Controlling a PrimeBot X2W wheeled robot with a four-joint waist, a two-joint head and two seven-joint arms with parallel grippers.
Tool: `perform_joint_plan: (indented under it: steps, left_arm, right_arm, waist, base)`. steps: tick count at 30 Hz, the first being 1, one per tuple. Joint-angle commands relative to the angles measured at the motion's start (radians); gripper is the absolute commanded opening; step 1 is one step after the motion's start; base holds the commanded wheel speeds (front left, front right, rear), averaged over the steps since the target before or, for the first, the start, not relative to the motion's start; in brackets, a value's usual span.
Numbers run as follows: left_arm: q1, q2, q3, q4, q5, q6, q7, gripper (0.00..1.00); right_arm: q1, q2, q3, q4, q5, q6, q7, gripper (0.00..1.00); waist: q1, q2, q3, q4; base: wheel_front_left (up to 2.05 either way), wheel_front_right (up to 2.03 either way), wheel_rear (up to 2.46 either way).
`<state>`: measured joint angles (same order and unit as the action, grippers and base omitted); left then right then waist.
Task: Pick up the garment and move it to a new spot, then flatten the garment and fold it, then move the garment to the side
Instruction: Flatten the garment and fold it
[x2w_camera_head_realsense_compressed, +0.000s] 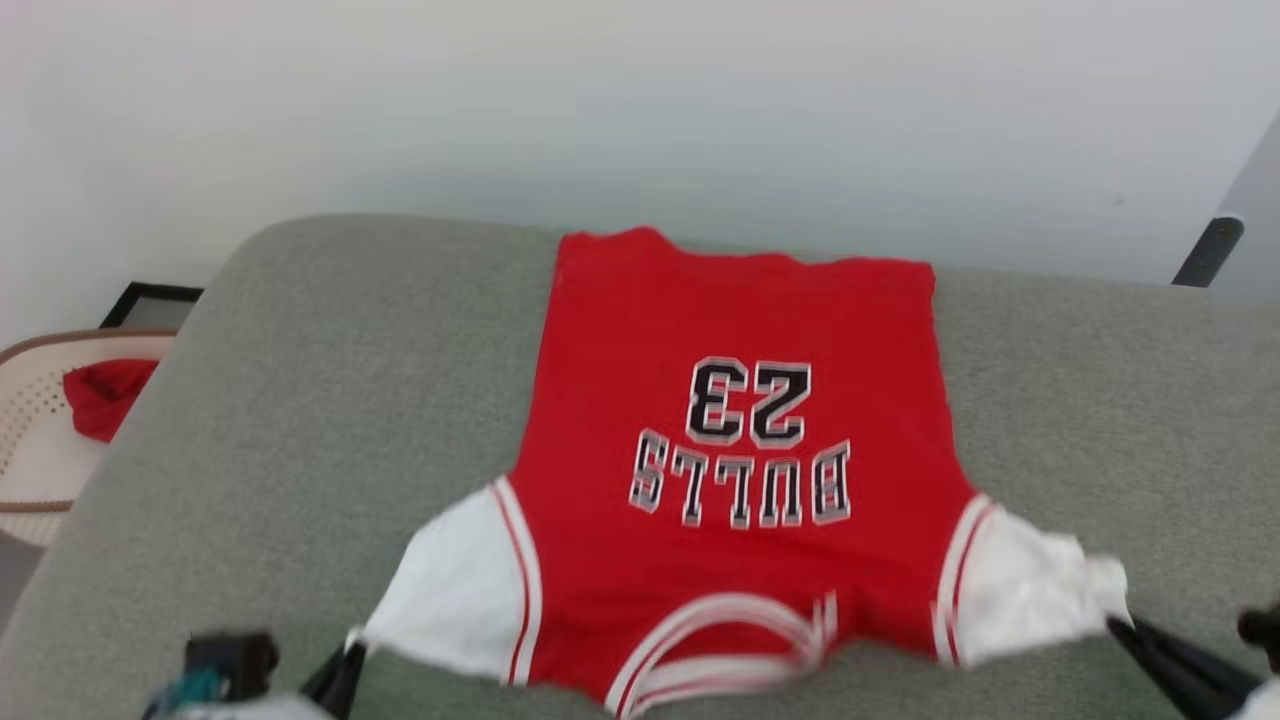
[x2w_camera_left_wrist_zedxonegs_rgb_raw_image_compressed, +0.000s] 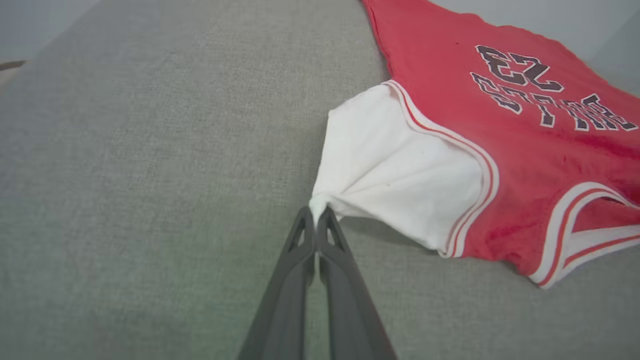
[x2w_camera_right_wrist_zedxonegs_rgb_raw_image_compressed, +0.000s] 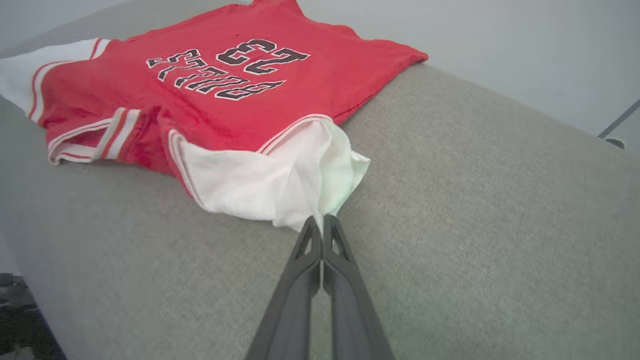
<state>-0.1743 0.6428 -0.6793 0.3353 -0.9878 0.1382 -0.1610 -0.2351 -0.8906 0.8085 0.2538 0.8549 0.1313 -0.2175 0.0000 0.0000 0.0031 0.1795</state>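
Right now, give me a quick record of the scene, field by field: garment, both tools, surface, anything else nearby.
garment: red jersey, spread face up, collar toward the robot
left tool: shut on the tip of one white sleeve
right tool: shut on the tip of the other sleeve
surface: grey-green upholstery
aside: pale basket holding a red cloth, left of the surface
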Motion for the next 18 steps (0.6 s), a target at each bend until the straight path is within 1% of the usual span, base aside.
perform_joint_plan:
  steps: [1,6,8,10,13,17,18]
  left_arm:
    - [0.058,0.036,0.012,-0.061,-0.011,0.044,0.008,0.00]
    - [0.211,0.112,0.056,-0.264,-0.054,0.174,0.010,0.00]
    - [0.253,0.127,0.067,-0.329,-0.063,0.211,0.006,0.00]
    - [0.279,0.143,0.077,-0.381,-0.062,0.242,0.000,0.00]
    - [0.297,0.144,0.079,-0.431,-0.058,0.270,-0.003,0.00]
    - [0.280,0.133,0.075,-0.456,-0.046,0.278,-0.007,0.00]
    - [0.271,0.130,0.073,-0.457,-0.040,0.279,-0.010,0.00]
  right_arm:
    - [0.044,-0.030,-0.013,-0.028,0.014,-0.001,0.007,0.00]
    - [0.167,-0.091,-0.063,-0.106,0.078,-0.001,0.030,0.00]
    - [0.204,-0.108,-0.096,-0.120,0.082,-0.001,0.036,0.00]
    - [0.238,-0.105,-0.132,-0.127,0.088,-0.001,0.040,0.00]
    - [0.275,-0.088,-0.180,-0.140,0.068,-0.001,0.055,0.00]
    - [0.301,-0.054,-0.238,-0.157,0.052,-0.001,0.105,0.00]
    - [0.305,-0.044,-0.249,-0.163,0.049,-0.001,0.121,0.09]
  waist:
    - [0.0000,0.0000,-0.003,-0.006]
    - [0.0000,0.0000,0.003,-0.008]
    - [0.0000,0.0000,0.008,-0.007]
    - [0.0000,0.0000,0.014,-0.006]
    - [0.0000,0.0000,0.026,-0.005]
    - [0.0000,0.0000,0.046,-0.003]
    - [0.0000,0.0000,0.051,-0.003]
  base:
    - [0.00,0.00,0.00]
    - [0.00,0.00,0.00]
    - [0.00,0.00,0.00]
    - [0.00,0.00,0.00]
    - [0.00,0.00,0.00]
    - [0.00,0.00,0.00]
    - [0.00,0.00,0.00]
